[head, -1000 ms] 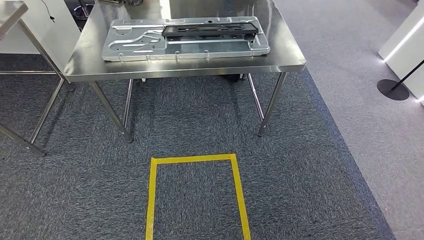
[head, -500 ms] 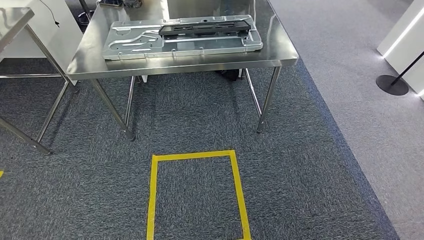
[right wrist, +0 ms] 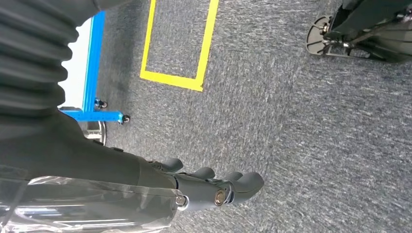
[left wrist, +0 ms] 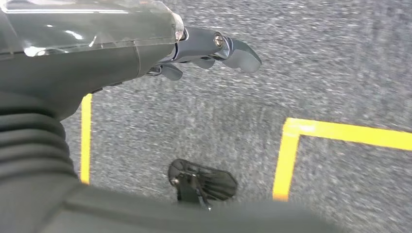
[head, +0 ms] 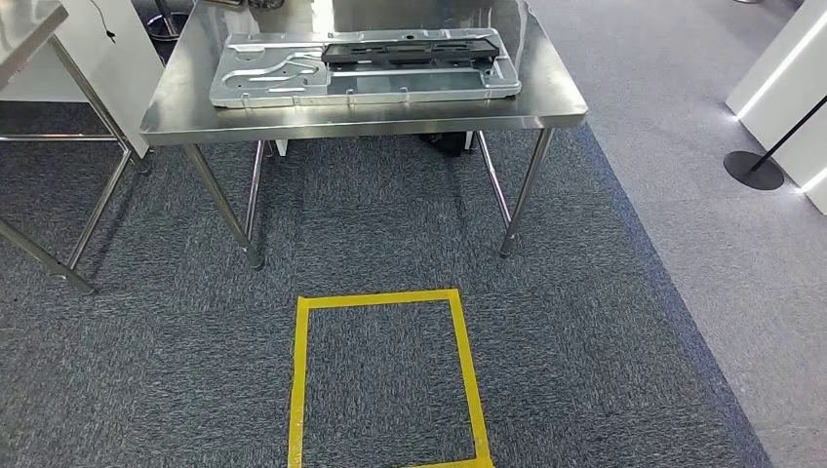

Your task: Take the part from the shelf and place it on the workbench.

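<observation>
A long black part (head: 405,51) lies on a silver stamped metal panel (head: 283,73) on top of the steel workbench (head: 195,112), ahead of me in the head view. My left hand (left wrist: 214,48) hangs over the grey carpet in the left wrist view, fingers stretched out loosely and holding nothing. In the right wrist view my right hand (right wrist: 214,187) also hangs above the carpet, its fingers extended side by side and empty. Both hands are far from the bench.
A yellow tape rectangle (head: 297,380) marks the carpet in front of the bench. A second steel table (head: 29,29) stands at the left. A black round stand base (head: 753,170) and a white unit (head: 780,68) are at the right. A blue frame on castors (right wrist: 94,63) stands nearby.
The whole picture has shifted: bench and tape rectangle sit higher in the frame and the rectangle's near edge now shows, so the camera moved. The part and panel lie as before.
</observation>
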### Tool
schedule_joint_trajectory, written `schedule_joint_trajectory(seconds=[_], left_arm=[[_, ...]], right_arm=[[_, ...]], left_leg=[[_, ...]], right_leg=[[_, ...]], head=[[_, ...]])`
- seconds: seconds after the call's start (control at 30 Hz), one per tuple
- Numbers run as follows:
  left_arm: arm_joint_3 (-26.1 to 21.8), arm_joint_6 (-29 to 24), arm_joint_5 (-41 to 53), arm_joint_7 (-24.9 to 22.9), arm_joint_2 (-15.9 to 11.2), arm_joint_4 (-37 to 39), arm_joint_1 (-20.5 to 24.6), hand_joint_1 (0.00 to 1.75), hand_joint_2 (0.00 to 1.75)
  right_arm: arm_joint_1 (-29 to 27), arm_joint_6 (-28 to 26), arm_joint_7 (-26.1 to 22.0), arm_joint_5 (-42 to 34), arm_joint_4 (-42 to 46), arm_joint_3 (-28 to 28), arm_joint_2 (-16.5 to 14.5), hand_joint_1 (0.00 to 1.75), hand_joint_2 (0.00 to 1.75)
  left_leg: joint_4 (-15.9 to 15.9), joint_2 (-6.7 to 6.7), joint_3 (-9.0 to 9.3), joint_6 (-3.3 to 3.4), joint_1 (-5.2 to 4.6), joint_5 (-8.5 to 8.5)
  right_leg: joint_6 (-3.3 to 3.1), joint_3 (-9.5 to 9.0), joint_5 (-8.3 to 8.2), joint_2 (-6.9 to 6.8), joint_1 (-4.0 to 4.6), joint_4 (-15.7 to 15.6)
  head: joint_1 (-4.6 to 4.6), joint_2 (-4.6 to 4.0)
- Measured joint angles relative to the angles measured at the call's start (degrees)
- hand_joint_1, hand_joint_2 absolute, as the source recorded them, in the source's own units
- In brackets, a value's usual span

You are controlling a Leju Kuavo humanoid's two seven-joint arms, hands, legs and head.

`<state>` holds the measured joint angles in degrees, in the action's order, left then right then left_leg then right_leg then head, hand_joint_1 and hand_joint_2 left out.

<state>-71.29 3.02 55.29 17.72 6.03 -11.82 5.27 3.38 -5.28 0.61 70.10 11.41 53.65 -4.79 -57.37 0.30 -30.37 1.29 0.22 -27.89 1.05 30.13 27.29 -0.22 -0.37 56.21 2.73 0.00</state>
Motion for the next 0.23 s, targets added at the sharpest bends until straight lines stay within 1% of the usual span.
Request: schedule_joint_trajectory(seconds=[0.1,0.17,0.2,0.23], left_arm=[[0.1,-1.0,-0.7,-2.0,-0.1,0.0,-0.1,0.0,1.75],[1.2,-1.3,-2.2,-3.0,-0.3,0.0,-0.4,0.0,1.75],[2.1,-1.4,-3.0,-3.4,-0.4,-0.1,-0.6,0.0,1.31],[2.5,-1.5,-3.5,-3.6,-0.5,-0.1,-0.7,0.0,1.16]], right_arm=[[-0.1,0.0,0.3,-0.6,0.0,-0.1,0.0,0.0,1.75],[-0.3,0.0,0.4,-2.2,0.1,-1.0,0.0,0.0,1.75],[-0.4,0.1,0.4,-3.3,0.2,-1.6,0.0,0.0,1.75],[-0.5,0.1,0.4,-3.8,0.2,-1.9,0.1,0.0,1.75]], left_leg=[[-0.1,0.01,-0.13,0.08,-0.01,0.08],[-0.1,0.03,-0.14,0.08,-0.01,0.12],[-0.1,0.04,-0.15,0.06,0.0,0.14],[-0.1,0.04,-0.15,0.05,0.0,0.15]], right_leg=[[0.24,0.11,-0.14,0.0,-0.01,0.0],[0.3,0.16,-0.16,0.0,0.0,0.0],[0.31,0.18,-0.16,0.0,0.0,0.0],[0.32,0.19,-0.17,0.0,0.0,0.0]], head=[[0.0,0.0],[0.0,0.0],[0.0,0.0],[0.0,0.0]])
